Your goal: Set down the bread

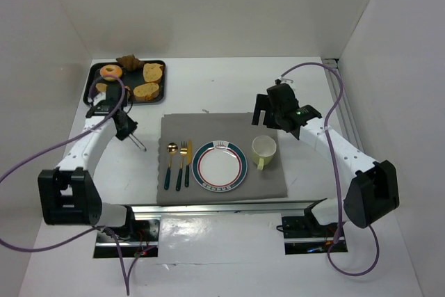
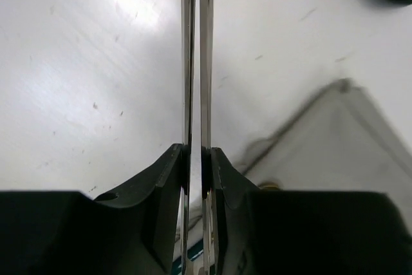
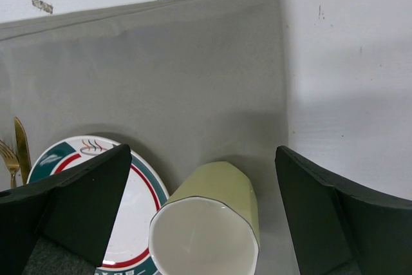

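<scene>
Several pieces of bread [image 1: 147,90] lie on a black tray [image 1: 92,78] at the far left: slices, a ringed bun and a brown croissant. My left gripper [image 1: 127,130] hovers just in front of the tray, over bare table. In the left wrist view this left gripper [image 2: 196,152] is shut on thin metal tongs [image 2: 196,62], whose two blades run almost together; the tongs' tip [image 1: 142,147] points toward the mat. A round plate [image 1: 198,165] with a green and red rim sits bare on the grey mat [image 1: 208,126]. My right gripper [image 1: 268,113] is open above a yellow-green mug [image 3: 219,198], holding nothing.
A gold spoon, fork and knife [image 1: 179,165] lie on the mat left of the plate. The mug [image 1: 263,149] stands right of the plate. White walls close in at the back and on both sides. Purple cables loop beside each arm.
</scene>
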Controlling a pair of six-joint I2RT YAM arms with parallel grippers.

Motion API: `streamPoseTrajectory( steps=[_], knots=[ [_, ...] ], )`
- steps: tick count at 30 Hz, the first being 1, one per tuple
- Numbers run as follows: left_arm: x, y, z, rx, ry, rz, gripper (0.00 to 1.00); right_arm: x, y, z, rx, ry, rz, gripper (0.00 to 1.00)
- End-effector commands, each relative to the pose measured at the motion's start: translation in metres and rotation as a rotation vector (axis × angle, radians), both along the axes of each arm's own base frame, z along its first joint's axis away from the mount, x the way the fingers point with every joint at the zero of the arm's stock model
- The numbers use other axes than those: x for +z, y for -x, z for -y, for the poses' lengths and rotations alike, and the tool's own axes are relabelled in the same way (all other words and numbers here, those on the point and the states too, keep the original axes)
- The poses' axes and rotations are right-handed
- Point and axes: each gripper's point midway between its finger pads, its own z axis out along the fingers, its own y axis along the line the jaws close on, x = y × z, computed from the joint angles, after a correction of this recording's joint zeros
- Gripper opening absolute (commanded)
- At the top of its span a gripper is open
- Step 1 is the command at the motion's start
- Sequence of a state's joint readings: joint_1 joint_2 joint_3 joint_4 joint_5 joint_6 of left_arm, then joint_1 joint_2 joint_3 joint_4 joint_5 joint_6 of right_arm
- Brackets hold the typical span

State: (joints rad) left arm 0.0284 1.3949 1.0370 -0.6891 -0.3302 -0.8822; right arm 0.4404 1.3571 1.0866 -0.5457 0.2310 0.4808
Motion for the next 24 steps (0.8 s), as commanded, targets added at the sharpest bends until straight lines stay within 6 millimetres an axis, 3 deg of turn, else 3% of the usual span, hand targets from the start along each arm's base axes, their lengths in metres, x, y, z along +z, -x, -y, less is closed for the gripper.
streamPoseTrajectory(
  steps=[1,2,4,5,6,8,9,14,15,16,17,18,19,24],
  knots=[
    [0.064,-0.008,-0.013,-0.091,-0.132,0.105,0.33,0.013,-0.013,-0.006,0.011,-0.025,0.047,1.00],
    [0.083,-0.014,-0.014,-0.109,-0.147,0.133,0.33,0.013,-0.014,-0.005,-0.003,-0.026,0.049,1.00],
    [0.100,-0.020,-0.018,-0.133,-0.184,0.150,0.35,0.015,-0.016,-0.004,-0.017,-0.030,0.061,1.00],
    [0.102,-0.025,-0.022,-0.154,-0.209,0.126,0.37,0.015,-0.016,-0.004,-0.018,-0.030,0.061,1.00],
    [0.119,-0.035,-0.025,-0.154,-0.233,0.154,0.42,0.015,-0.016,-0.004,-0.018,-0.030,0.061,1.00],
    [0.125,-0.042,-0.034,-0.170,-0.274,0.119,0.45,0.015,-0.016,-0.004,-0.018,-0.030,0.061,1.00],
    [0.130,-0.056,-0.036,-0.180,-0.292,0.112,0.46,0.019,-0.018,-0.005,-0.018,-0.034,0.070,1.00],
    [0.124,-0.101,-0.039,-0.341,-0.198,0.078,0.67,0.017,-0.018,-0.005,-0.018,-0.034,0.070,1.00],
    [0.118,-0.103,-0.041,-0.350,-0.173,0.045,0.67,0.017,-0.018,-0.005,-0.018,-0.034,0.070,1.00],
    [0.127,-0.112,-0.050,-0.344,-0.166,0.067,0.67,0.017,-0.018,-0.005,-0.018,-0.034,0.070,1.00],
    [0.111,-0.121,-0.049,-0.356,-0.127,0.036,0.67,0.016,-0.020,-0.006,-0.018,-0.033,0.067,1.00],
    [0.108,-0.125,-0.054,-0.349,-0.117,0.029,0.67,0.012,-0.021,-0.007,-0.018,-0.028,0.057,1.00],
    [0.115,-0.130,-0.059,-0.339,-0.122,0.043,0.67,0.012,-0.021,-0.007,-0.018,-0.028,0.057,1.00],
    [0.106,-0.150,-0.078,-0.290,-0.069,0.078,0.67,0.002,-0.022,-0.007,-0.018,-0.016,0.032,1.00]
  ],
)
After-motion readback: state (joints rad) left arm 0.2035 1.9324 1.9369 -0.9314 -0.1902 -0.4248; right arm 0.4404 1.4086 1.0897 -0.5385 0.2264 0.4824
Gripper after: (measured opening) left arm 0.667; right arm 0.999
